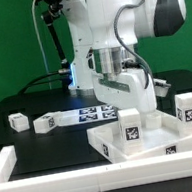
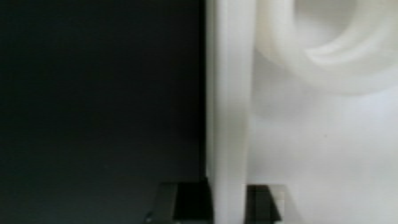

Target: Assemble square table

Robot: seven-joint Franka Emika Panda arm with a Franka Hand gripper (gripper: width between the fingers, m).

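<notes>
2 legs (image 1: pixel 130 126) stand on the square panel (image 1: pixel 112 145); the gripper (image 2: pixel 222 200), clamped on its thin rim, may slip, toppling them.

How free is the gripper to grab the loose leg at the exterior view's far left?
Probably not yet: the gripper appears shut on the rim of the square panel and would have to release first. The leg itself lies in the open.

The blurred white piece (image 2: pixel 231 100) between the jaws is too close to identify.
</notes>
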